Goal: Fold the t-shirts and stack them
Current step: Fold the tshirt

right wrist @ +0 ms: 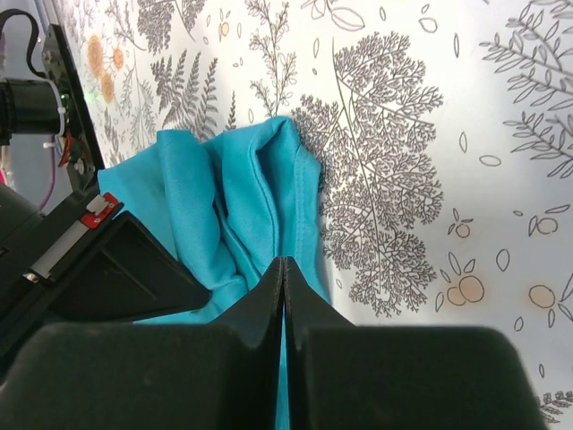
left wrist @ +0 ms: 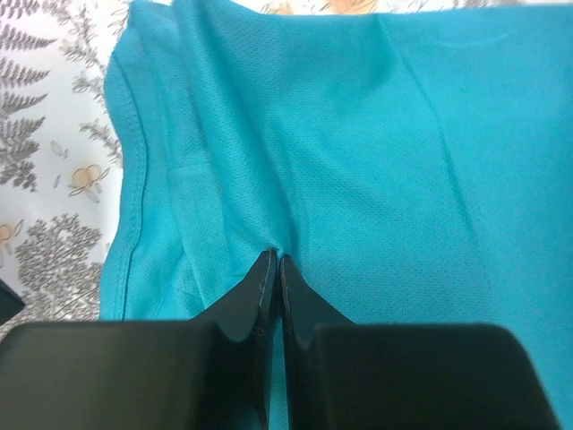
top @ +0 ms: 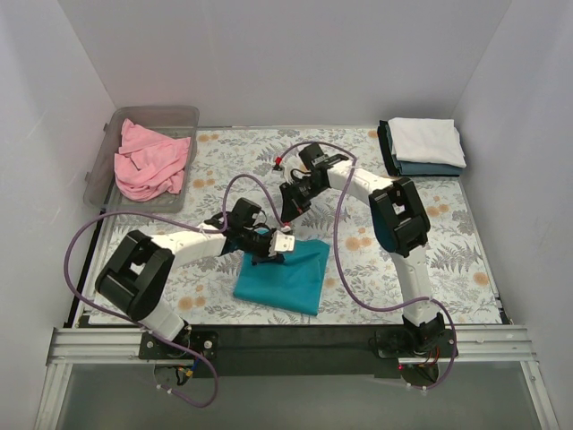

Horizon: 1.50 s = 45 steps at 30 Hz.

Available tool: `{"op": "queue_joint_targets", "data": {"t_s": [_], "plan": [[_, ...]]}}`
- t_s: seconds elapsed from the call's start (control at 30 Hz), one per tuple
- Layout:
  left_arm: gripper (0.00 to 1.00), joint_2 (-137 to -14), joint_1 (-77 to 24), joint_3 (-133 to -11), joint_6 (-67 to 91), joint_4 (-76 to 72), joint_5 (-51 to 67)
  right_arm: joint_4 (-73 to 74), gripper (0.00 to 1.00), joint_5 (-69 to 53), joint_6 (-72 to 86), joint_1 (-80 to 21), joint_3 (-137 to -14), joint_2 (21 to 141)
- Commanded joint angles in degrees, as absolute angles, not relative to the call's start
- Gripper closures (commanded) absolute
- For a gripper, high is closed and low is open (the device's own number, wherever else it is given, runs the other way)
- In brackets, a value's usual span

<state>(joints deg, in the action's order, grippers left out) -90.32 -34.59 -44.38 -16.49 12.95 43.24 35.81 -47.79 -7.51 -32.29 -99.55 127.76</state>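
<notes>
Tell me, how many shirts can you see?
4: teal shirt mid-table, pink shirt in the bin, white shirt stacked on a dark shirt, far right. More may hide underneath.

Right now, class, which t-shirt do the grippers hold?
The teal t-shirt; the pink t-shirt lies in the bin, the white t-shirt sits atop the dark t-shirt.
</notes>
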Motion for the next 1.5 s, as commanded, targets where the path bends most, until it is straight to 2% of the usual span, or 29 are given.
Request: {"op": "queue_joint_targets", "data": {"t_s": [0.0,0.4,1.0,1.47], "plan": [[1.00,-85.8,-36.5,-43.4,-13.2,13.7,43.9,38.6,0.99,-51.7,-10.5,-32.2,-98.1,128.5],[1.00,-81.7,-38.8,-38.5,-10.5,13.2,41.0,48.6,0.99,-62.8,-19.4,-32.8,-94.7,129.9],[1.00,-77.0,-39.5,-43.0,-15.9,14.2,38.5,51.9,0.99,-56.7,-24.6,-34.1,-93.9,138.8],[1.00,-84.0,-38.1,-46.4,-19.7,4.1,34.2,51.9,0.99,-57.7,-25.9,-34.1,-91.8,137.9]]}}
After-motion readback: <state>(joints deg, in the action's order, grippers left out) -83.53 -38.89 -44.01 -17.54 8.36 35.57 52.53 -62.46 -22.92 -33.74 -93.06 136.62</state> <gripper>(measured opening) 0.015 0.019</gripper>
